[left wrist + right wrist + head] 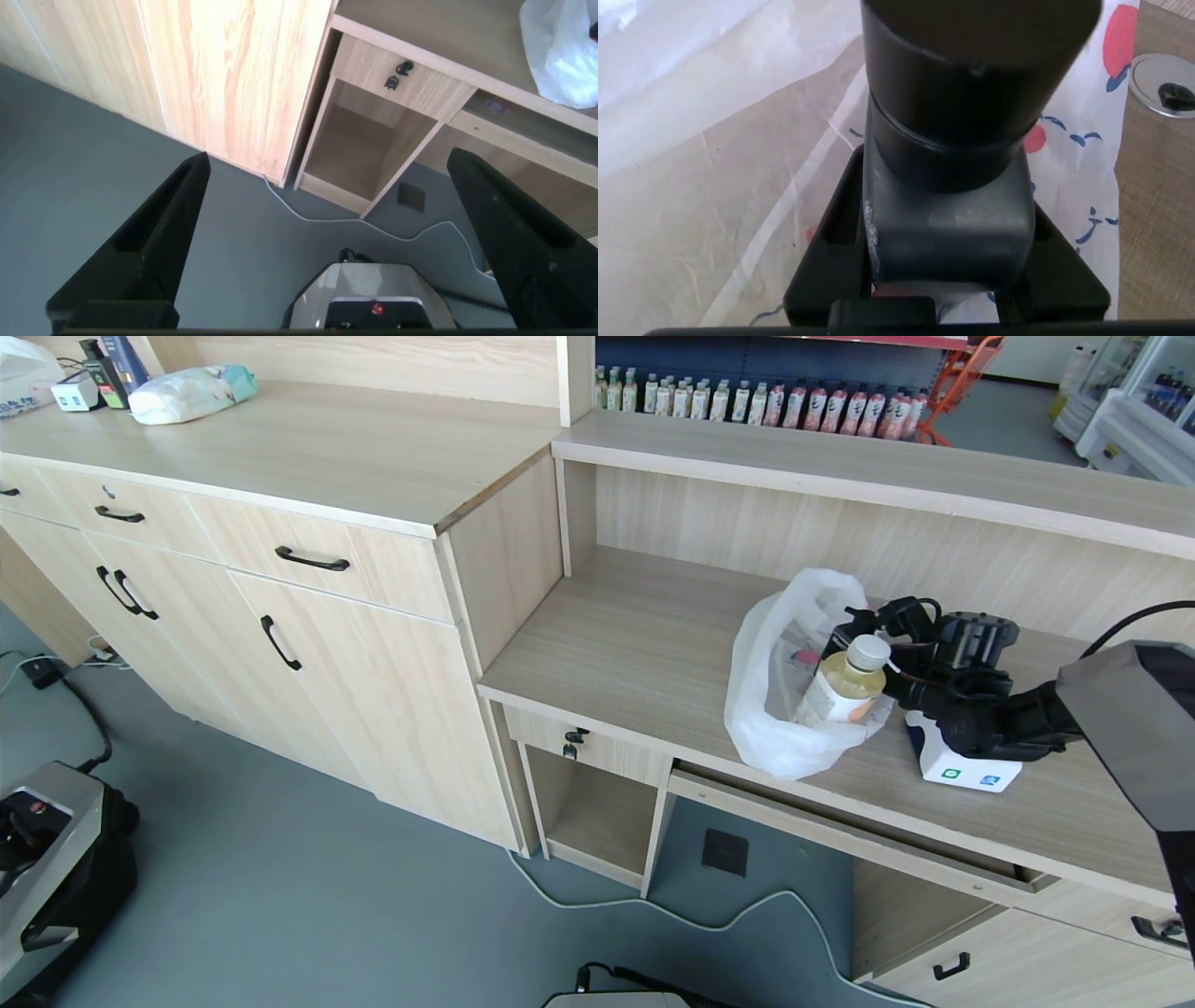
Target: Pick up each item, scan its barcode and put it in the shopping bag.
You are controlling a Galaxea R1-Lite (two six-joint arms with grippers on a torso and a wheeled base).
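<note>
Since the bottle [840, 691] lies tilted, cap uppermost, in the mouth of the shopping bag [775, 709] with its lower end inside the white plastic, I judge it is being put in rather than scanned. The right gripper [882, 667] is opening near the capped top, which leaves the body free to slide down into the bag. The bag slumps open on the counter [635, 635], its mouth turned toward the arm. Just beside it, under the wrist, sits a small white box [966, 770], probably the scanner. The left gripper [327, 187] hangs well apart over the floor [84, 140], spread wide and holding nothing, out of the way.
</note>
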